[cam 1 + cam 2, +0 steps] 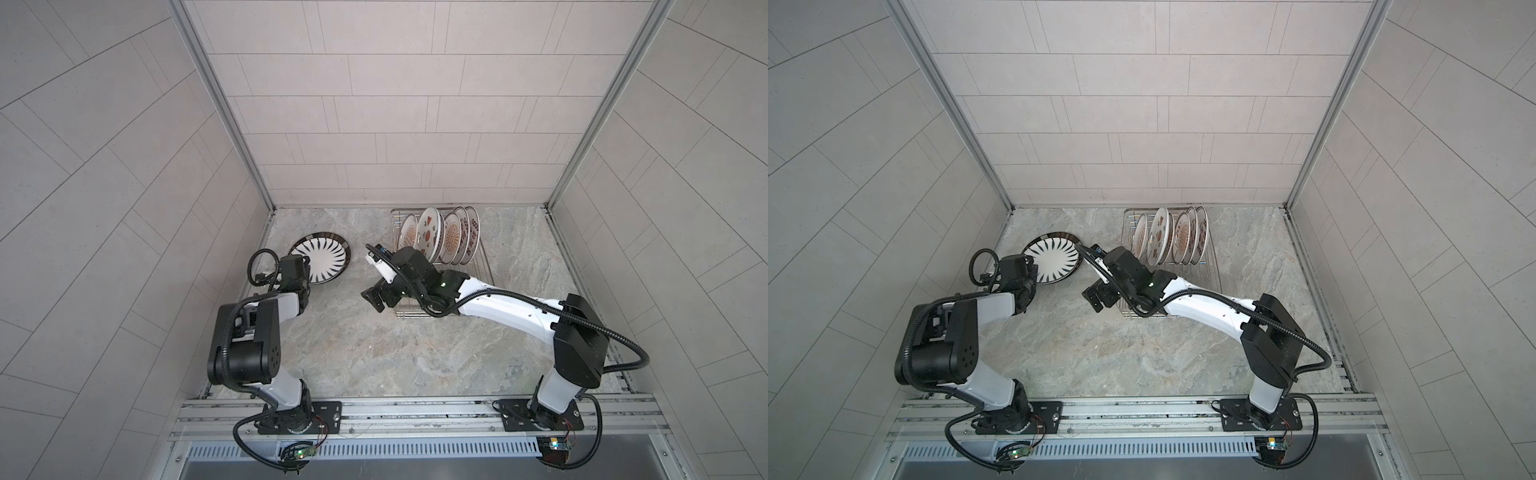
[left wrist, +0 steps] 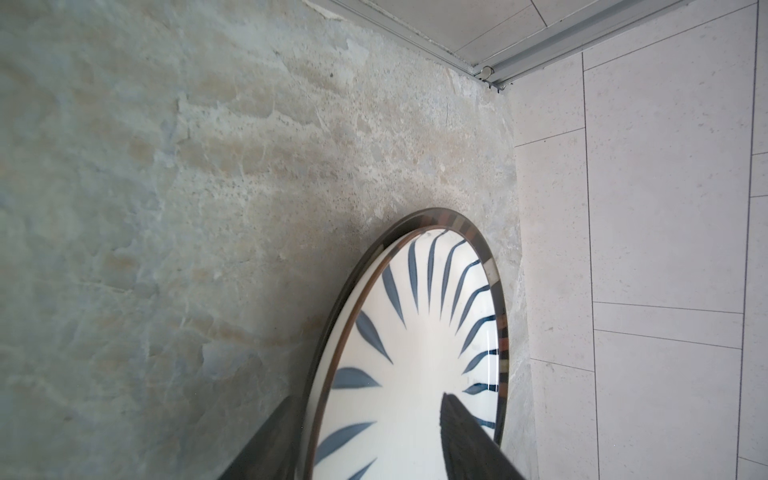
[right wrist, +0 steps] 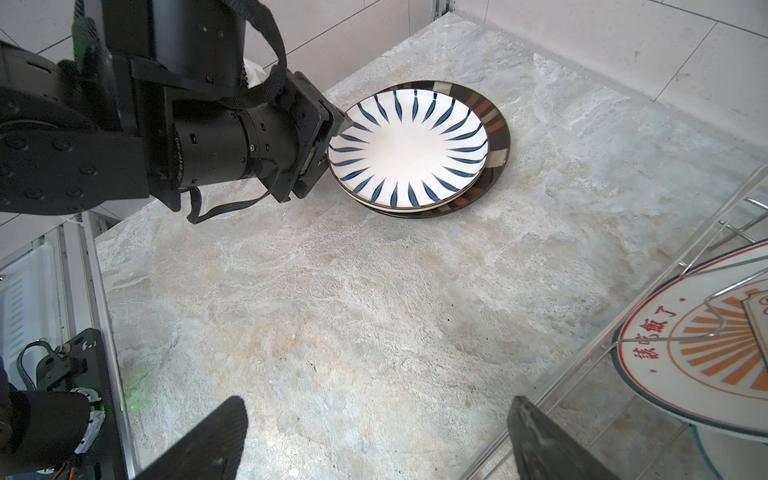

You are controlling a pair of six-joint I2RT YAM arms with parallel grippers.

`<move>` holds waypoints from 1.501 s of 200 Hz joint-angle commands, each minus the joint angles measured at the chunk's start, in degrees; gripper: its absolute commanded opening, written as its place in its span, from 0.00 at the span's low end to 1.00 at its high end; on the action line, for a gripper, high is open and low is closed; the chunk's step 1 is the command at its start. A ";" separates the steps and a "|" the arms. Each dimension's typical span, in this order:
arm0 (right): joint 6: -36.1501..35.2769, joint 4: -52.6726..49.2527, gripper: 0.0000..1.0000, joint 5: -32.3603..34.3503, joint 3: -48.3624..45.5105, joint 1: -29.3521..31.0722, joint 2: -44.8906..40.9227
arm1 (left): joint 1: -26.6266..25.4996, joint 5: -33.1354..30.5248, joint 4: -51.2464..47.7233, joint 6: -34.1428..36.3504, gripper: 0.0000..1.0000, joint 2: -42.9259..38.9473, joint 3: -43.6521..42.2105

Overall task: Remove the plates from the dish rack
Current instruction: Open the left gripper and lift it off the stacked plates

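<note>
**Two stacked, five racked**

Both top views: five patterned plates stand in the silver wire dish rack; right gripper gapes empty beside it. Left wrist: left gripper, jaws half-spread, straddles the white blue-stroked plate at its rim, grip unclear; open fully, retreat level. Right wrist: it lies on a dark-rimmed plate.

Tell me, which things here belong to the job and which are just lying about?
Job: shiny silver wire dish rack; five patterned round ceramic plates standing in it; white blue-stroked plate stacked on dark striped-rim plate.
Just there: grey marbled tabletop; pale tiled walls.
</note>
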 commanded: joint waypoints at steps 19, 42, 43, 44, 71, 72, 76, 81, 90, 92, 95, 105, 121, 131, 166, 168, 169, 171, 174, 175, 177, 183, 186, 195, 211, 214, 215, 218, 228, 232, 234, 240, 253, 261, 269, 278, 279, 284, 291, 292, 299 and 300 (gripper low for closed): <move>-0.42 0.43 1.00 0.02 0.48 0.55 -1.56 | 0.31 -0.72 1.79 0.71 0.52 0.94 2.06; -0.43 0.34 1.00 -0.06 0.70 0.52 -1.28 | 0.37 -0.71 2.30 0.63 0.52 1.31 1.96; -0.43 0.34 1.00 -0.06 0.74 0.51 -1.30 | 0.37 -0.70 2.33 0.63 0.52 1.29 1.97; -0.43 0.30 1.00 -0.02 0.77 0.51 -1.26 | 0.37 -0.70 2.42 0.63 0.51 1.29 1.98; -0.52 -0.01 1.00 -0.22 1.11 0.59 -1.27 | 0.31 -0.44 2.70 0.71 0.52 0.55 1.86; -0.52 -0.01 1.00 -0.23 1.08 0.59 -1.34 | 0.34 -0.44 2.70 0.71 0.52 0.48 1.83; -0.64 -0.01 1.00 -0.24 1.05 0.59 -1.39 | 0.37 -0.50 2.70 0.75 0.51 -0.02 1.59; -0.79 -0.02 1.00 -0.21 1.01 0.59 -1.57 | 0.38 -0.72 2.70 0.80 0.52 -0.73 1.18; -1.18 -0.03 1.00 -0.24 0.88 0.68 -1.98 | 0.30 -1.48 2.70 1.10 0.53 -2.46 0.23; -1.34 -0.06 1.00 -0.20 0.83 0.75 -2.12 | 0.20 -1.66 2.59 1.18 0.54 -2.93 0.05; -1.53 -0.02 1.00 -0.21 0.73 0.77 -2.35 | 0.28 -2.09 2.47 1.19 0.55 -3.58 -0.24; -2.31 -0.14 1.00 -0.48 0.49 1.07 -3.08 | 0.35 -2.63 1.73 1.30 0.58 -5.58 -1.22; -3.59 -0.11 1.00 -0.43 -0.19 1.72 -4.55 | 0.34 -2.42 1.15 2.14 0.61 -9.14 -2.61; -4.12 0.12 1.00 0.04 -0.80 2.21 -5.60 | 0.33 -2.12 0.94 2.58 0.64 -11.34 -3.53; -3.81 1.81 1.00 4.21 -4.45 3.17 -10.11 | -0.64 -0.25 1.11 6.08 0.73 -19.62 -6.67; -3.72 2.01 1.00 4.47 -4.72 3.21 -10.39 | -0.78 -0.08 1.16 6.36 0.76 -20.05 -6.82; -3.61 2.10 1.00 4.58 -4.86 3.22 -10.56 | -0.82 0.01 1.18 6.52 0.77 -20.24 -6.86; -3.49 2.28 1.00 4.87 -5.13 3.19 -10.86 | -0.95 0.28 1.18 6.78 0.77 -20.55 -6.95; -3.31 2.47 1.00 5.31 -5.51 3.21 -11.34 | -1.14 0.73 1.32 7.23 0.77 -21.12 -7.10; -3.28 2.55 1.00 5.48 -5.66 3.22 -11.51 | -1.26 0.81 1.35 7.40 0.77 -21.30 -7.13; -3.14 2.72 1.00 5.82 -5.90 3.23 -11.80 | -1.35 1.11 1.55 7.68 0.78 -21.55 -7.26; -2.79 3.21 1.00 6.80 -6.69 3.22 -12.58 | -1.84 2.10 2.35 8.62 0.78 -22.47 -7.64; -2.60 3.43 1.00 7.33 -7.14 3.20 -13.22 | -2.03 2.69 2.92 9.10 0.78 -22.91 -7.87; -2.24 4.26 0.99 8.92 -8.41 3.21 -14.68 | -3.00 4.46 5.35 11.12 0.78 -23.86 -8.56; -1.35 6.85 1.00 11.86 -11.50 3.14 -17.64 | -5.46 7.39 8.11 15.89 0.83 -25.77 -8.87; -1.03 7.57 1.00 12.49 -12.23 3.14 -18.18 | -6.02 7.77 8.24 16.77 0.83 -26.05 -8.79; -0.95 7.78 1.00 12.71 -12.49 3.14 -18.40 | -6.02 7.93 8.33 17.09 0.83 -26.14 -8.77; -0.80 8.48 1.00 13.18 -13.21 3.14 -18.98 | -6.54 8.34 8.41 18.01 0.83 -26.54 -8.68; -0.69 10.34 1.00 14.08 -15.12 2.97 -20.74 | -8.58 9.75 8.81 20.57 0.83 -27.52 -8.48; -0.69 10.67 1.00 14.41 -15.61 2.97 -21.31 | -9.28 10.27 8.93 21.48 0.83 -27.89 -8.48; -0.72 10.75 1.00 14.56 -15.83 2.97 -21.52 | -9.68 10.55 9.05 21.88 0.83 -28.12 -8.43; -0.61 10.89 1.00 15.28 -16.35 2.92 -22.33 | -10.90 11.51 9.51 23.40 0.83 -28.67 -8.48; -0.61 11.02 0.99 16.53 -17.30 2.79 -23.71 | -13.32 14.19 11.31 27.28 0.83 -29.78 -8.65; -0.61 10.94 1.00 17.53 -17.71 2.62 -24.42 | -14.80 16.58 12.13 29.92 0.83 -30.52 -8.74; -0.48 10.79 1.00 18.53 -18.12 2.38 -25.00 | -16.06 19.33 13.09 32.24 0.84 -31.23 -8.89; -0.18 10.37 1.00 19.55 -18.42 1.90 -25.63 | -17.62 22.44 14.52 33.48 0.84 -32.03 -9.29; -0.09 10.32 1.00 19.76 -18.44 1.82 -25.73 | -17.76 22.69 14.68 34.24 0.84 -32.11 -9.37; 0.42 10.00 1.00 20.59 -18.57 1.55 -25.96 | -18.48 23.42 15.18 35.22 0.95 -32.58 -9.73; 0.98 9.71 1.00 21.23 -18.77 0.95 -26.35 | -19.55 23.82 15.63 35.61 0.98 -33.46 -10.32; 1.06 9.64 1.00 21.26 -18.75 0.86 -26.40 | -19.70 23.83 15.63 35.70 0.98 -33.62 -10.41; 1.81 9.13 1.00 21.38 -18.81 0.04 -26.70 | -20.64 23.87 15.62 36.26 0.98 -34.66 -10.94; 1.96 9.09 1.00 21.38 -18.81 -0.08 -26.75 | -20.77 23.90 15.58 36.33 0.99 -34.75 -10.98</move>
